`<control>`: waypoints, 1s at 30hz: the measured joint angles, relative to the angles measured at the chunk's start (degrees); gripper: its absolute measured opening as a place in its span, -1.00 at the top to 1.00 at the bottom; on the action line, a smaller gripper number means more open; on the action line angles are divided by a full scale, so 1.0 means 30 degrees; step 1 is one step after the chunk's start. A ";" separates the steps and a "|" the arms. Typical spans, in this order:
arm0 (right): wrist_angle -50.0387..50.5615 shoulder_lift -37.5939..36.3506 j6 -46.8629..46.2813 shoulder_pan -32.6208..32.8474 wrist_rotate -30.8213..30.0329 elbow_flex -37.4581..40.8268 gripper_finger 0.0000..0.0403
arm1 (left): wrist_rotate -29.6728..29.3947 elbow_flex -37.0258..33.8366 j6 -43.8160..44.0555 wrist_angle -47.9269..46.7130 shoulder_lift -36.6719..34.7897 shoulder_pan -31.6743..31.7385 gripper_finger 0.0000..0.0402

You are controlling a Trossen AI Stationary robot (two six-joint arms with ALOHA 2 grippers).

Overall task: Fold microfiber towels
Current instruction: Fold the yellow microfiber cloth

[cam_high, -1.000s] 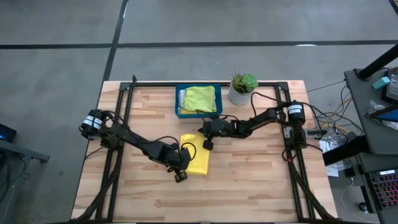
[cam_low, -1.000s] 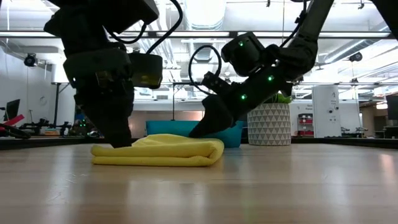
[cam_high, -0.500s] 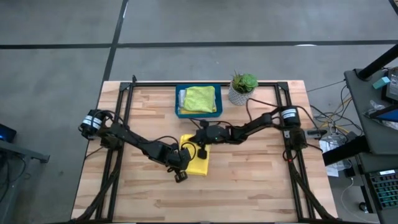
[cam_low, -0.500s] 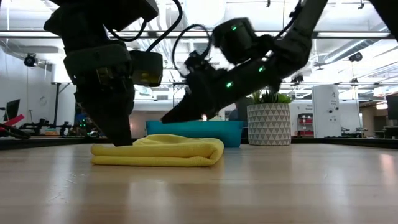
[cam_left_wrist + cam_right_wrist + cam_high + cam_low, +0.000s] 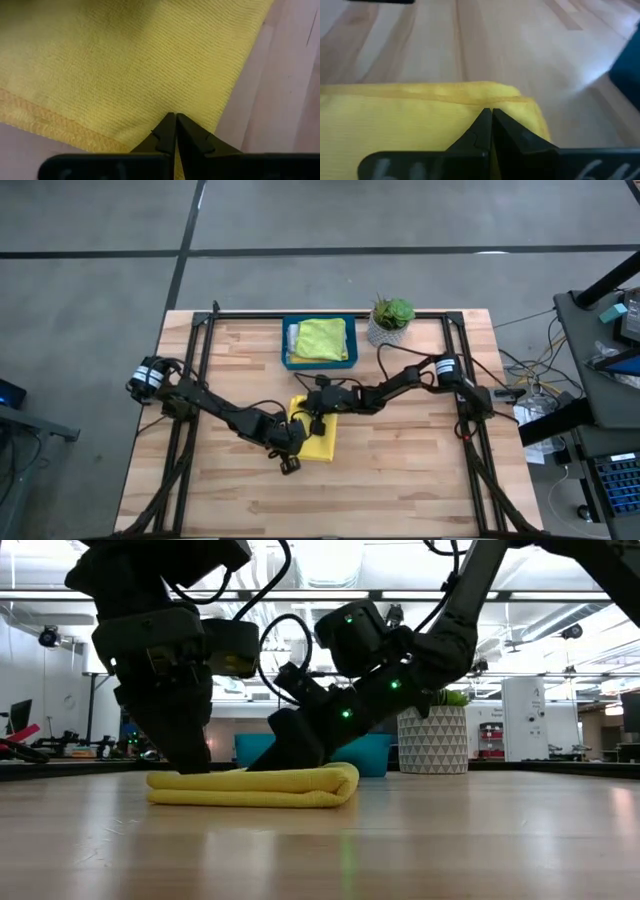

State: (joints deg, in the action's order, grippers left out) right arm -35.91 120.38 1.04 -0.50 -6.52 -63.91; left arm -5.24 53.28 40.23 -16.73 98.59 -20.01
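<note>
A folded yellow microfiber towel [image 5: 324, 443] [image 5: 300, 785] lies flat on the wooden table, near its middle. My left gripper [image 5: 295, 440] [image 5: 190, 766] is shut with its tips down on the towel's left part. Slanting in from the right, my right gripper [image 5: 307, 423] [image 5: 268, 762] is shut too, its tips on the towel's top, farther toward its middle. A lime green towel [image 5: 321, 338] lies in the teal tray [image 5: 288, 345] at the far side. My left gripper presses its shut fingertips [image 5: 175, 120] down on the towel's top layer [image 5: 150, 90], steeply from above, near a hemmed edge [image 5: 50, 122]. The towel lies flat on the table under them. My right gripper rests its shut fingertips [image 5: 490, 114] on the towel's top [image 5: 420, 125], just short of a folded edge [image 5: 470, 92]. It comes in at a low slant from the table's right.
A potted plant [image 5: 389, 323] [image 5: 432, 735] stands at the far side, right of the tray. Black frame rails [image 5: 195, 370] run along the table's left and right sides. Bare wood [image 5: 400, 470] lies near and right of the towel.
My right gripper, shut throughout, has moved toward the table's left edge and sunk, from the towel's far right side onto its top. The towel's top now lies a little flatter. My left gripper has kept pressing in place.
</note>
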 joint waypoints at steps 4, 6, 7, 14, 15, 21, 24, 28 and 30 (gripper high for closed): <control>0.0003 -0.0545 0.0172 -0.0224 -0.0047 0.0440 0.96 | 0.0062 0.0004 0.0015 -0.0026 -0.0007 0.0000 1.00; 0.0037 -0.0962 0.0317 -0.0246 -0.0107 0.0709 0.96 | 0.0080 0.0038 0.0015 -0.0023 -0.0007 -0.0008 1.00; 0.0013 -0.1182 0.0391 -0.0245 -0.0108 0.0838 0.96 | 0.0080 0.0065 0.0008 -0.0043 -0.0007 -0.0015 1.00; 0.0277 -0.3953 0.0660 -0.0108 0.0312 0.2464 0.96 | 0.0111 0.0352 -0.0033 -0.0091 -0.0119 -0.0015 1.00; 0.0432 -0.4407 0.0688 -0.0050 0.0421 0.2787 0.96 | 0.0117 0.0412 -0.0076 -0.0094 -0.0139 -0.0015 1.00; 0.1530 -0.6906 -0.0058 0.0326 0.3199 0.4655 0.96 | 0.0160 0.0605 -0.0211 -0.0113 -0.0513 -0.0011 1.00; 0.1558 -0.7548 -0.0145 0.0545 0.3214 0.5740 0.96 | 0.0160 0.0612 -0.0159 -0.0059 -0.0699 -0.0099 1.00; 0.1306 -0.7479 -0.0740 0.0549 0.2805 0.6906 0.96 | 0.0197 0.0605 -0.0028 -0.0045 -0.0629 -0.0513 1.00; 0.1157 -0.7337 -0.0867 0.0549 0.1897 0.7283 0.96 | 0.0197 0.0564 -0.0015 0.0018 -0.0557 -0.0747 1.00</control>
State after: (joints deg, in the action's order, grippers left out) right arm -32.44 98.37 -1.56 1.15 -0.83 -42.06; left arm -4.64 54.97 40.18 -16.68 96.91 -22.25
